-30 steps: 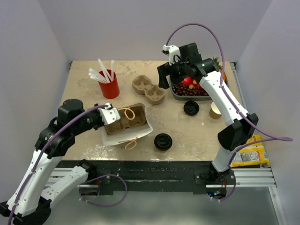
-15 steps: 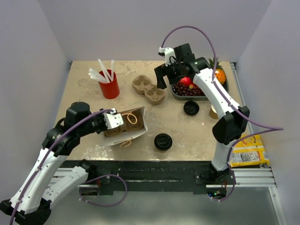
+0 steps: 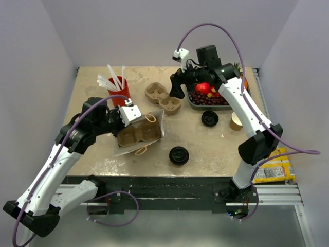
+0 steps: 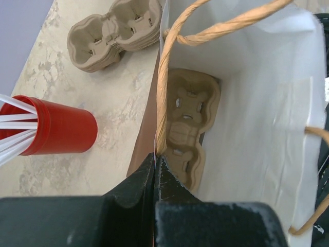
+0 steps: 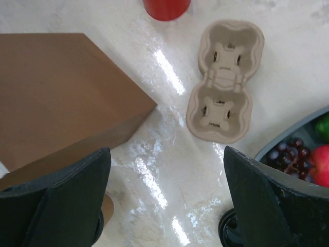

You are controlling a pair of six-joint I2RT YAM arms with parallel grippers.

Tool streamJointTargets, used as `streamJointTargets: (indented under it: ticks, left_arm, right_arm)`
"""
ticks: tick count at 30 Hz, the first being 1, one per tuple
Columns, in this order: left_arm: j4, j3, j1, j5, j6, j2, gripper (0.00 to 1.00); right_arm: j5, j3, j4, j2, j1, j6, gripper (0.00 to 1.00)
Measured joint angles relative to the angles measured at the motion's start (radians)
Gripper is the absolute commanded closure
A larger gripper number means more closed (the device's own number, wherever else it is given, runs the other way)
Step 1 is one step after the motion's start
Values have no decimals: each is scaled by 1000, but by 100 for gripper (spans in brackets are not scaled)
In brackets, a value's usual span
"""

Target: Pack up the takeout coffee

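The takeout coffee point(image 3: 178, 155), a black disc from above, stands near the table's front edge; in the right wrist view only a tan sliver shows beside my left finger. My left gripper point(image 3: 126, 114) point(image 4: 156, 157) is shut on the rim of a paper bag point(image 3: 140, 133) point(image 4: 267, 103), brown outside and white inside, where its twine handle point(image 4: 163, 92) joins. A pulp cup carrier point(image 4: 185, 123) lies inside the bag. My right gripper point(image 3: 177, 88) point(image 5: 165, 152) is open and empty, high above the table between the loose carriers and the fruit tray.
A stack of pulp carriers point(image 3: 163, 98) point(image 5: 223, 82) lies behind the bag. A red cup of straws point(image 3: 119, 91) point(image 4: 56, 128) stands left of it. A fruit tray point(image 3: 191, 103), a loose black lid point(image 3: 209, 118) and a lidless tan cup point(image 3: 236, 121) are at right.
My left gripper has sunk a little and twisted, moving the bag with it and turning its mouth. My right gripper has shifted slightly left and stays open.
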Motion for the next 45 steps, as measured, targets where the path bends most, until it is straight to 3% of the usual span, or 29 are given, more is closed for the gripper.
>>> streamJointTargets:
  ticks: [7,16,19,23,26,30,33,38,45]
  left_arm:
    - [-1,33,0,5,-39,6,100]
    - [-5,59,0,16,59,-166,100]
    - [-10,85,0,19,75,-193,100]
    - [-23,100,0,23,32,-142,100]
    - [-82,164,0,53,-23,-4,100]
    - [-127,233,0,79,-67,193,54]
    - [-142,227,22,51,-89,266,42]
    - [-106,294,104,69,-92,245,39]
    - [-108,539,98,376,-84,215,36]
  right_arm:
    - [-66,-22,40,-92,2,-28,6]
    - [-21,-323,157,-308,29,-87,7]
    - [-25,-348,170,-322,56,-121,11]
    - [-57,-307,174,-323,111,-173,11]
    - [-86,-273,176,-336,171,-205,11]
    - [-109,-262,180,-371,222,-209,9]
    - [-108,-262,182,-391,222,-210,7]
    - [-111,-244,121,-390,217,-294,6]
    - [-134,-324,53,-426,212,-385,6]
